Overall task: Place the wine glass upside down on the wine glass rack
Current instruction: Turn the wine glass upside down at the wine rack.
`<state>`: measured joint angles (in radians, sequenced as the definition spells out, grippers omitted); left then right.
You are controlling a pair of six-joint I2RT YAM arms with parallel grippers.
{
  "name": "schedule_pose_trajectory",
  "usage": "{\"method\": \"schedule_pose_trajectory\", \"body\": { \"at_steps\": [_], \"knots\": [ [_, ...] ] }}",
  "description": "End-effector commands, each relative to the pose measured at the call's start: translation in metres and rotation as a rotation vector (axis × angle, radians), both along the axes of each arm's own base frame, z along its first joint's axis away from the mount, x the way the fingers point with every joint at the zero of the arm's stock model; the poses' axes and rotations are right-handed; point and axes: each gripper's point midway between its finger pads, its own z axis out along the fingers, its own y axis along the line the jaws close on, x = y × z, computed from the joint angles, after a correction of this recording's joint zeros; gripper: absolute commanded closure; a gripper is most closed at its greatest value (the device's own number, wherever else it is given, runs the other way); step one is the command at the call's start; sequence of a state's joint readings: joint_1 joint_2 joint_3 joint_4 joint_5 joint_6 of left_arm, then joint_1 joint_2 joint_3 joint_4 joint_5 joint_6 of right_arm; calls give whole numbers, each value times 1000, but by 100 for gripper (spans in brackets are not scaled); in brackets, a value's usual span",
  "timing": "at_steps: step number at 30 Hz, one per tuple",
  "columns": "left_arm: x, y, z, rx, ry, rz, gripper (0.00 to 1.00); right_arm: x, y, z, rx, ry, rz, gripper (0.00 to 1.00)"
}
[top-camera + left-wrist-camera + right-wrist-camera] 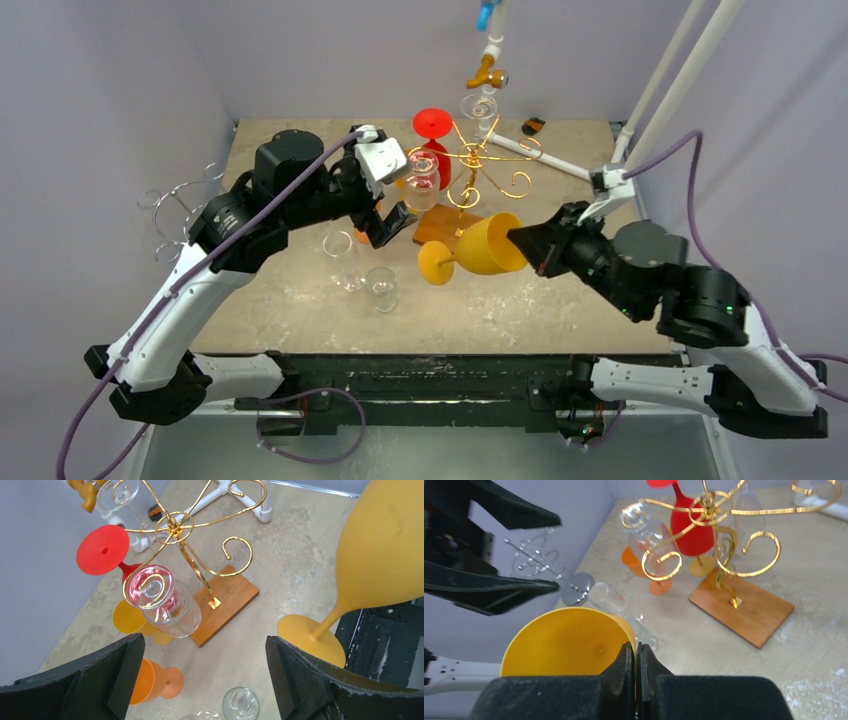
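The surface (560, 300) carries the gold wine glass rack (470, 160) toward 12 o'clock on its wooden base (440, 225). A red glass (433, 130) and a clear glass (422, 178) already hang from it foot-up.

The yellow wine glass (485, 245) is off the surface at about 4 o'clock from that base. It lies nearly on its side, with its foot pointing to 8 o'clock. The right claw (520, 240) is closed tight on the bowl wall at the rim, one finger inside and one outside. The left claw (202, 642) gapes fully and holds nothing, at 9 o'clock of the rack.

The grip looks like the weak point. With only a thin pinch on a smooth rim, the glass could swivel or slide out as it is turned foot-up. Its wide foot could also clip a gold scroll or the hung clear glass and rock the rack. Two clear tumblers (342, 255) stand at 7 o'clock, where a dropped glass could hit them.
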<state>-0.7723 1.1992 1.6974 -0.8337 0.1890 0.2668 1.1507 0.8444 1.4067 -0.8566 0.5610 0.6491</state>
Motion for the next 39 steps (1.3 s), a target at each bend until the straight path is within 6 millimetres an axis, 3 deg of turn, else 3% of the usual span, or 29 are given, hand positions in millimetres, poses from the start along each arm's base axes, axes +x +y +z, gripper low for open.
{"method": "schedule_pose_trajectory", "body": {
  "at_steps": [1, 5, 8, 21, 28, 35, 39],
  "knots": [
    [-6, -12, 28, -128, 36, -20, 0, -10, -15, 57, 17, -105, 64, 100],
    [-11, -15, 31, -152, 51, -41, 0, -10, -22, 94, 59, -169, 57, 100],
    [-17, -18, 30, -147, 64, -80, 0, -4, -23, 106, 50, -205, 34, 100],
    [-26, -31, 21, -191, 154, -125, 0, 22, -14, 140, 64, -356, -67, 100],
    [-5, -36, 26, -232, 146, -47, 2, 25, -10, 154, 104, -404, -73, 100],
    [8, -40, 49, -269, 82, -24, 26, 26, -6, 158, 116, -416, -69, 100],
    [12, -40, 54, -290, 78, -3, 28, 26, -3, 157, 122, -419, -59, 100]
  ]
}}
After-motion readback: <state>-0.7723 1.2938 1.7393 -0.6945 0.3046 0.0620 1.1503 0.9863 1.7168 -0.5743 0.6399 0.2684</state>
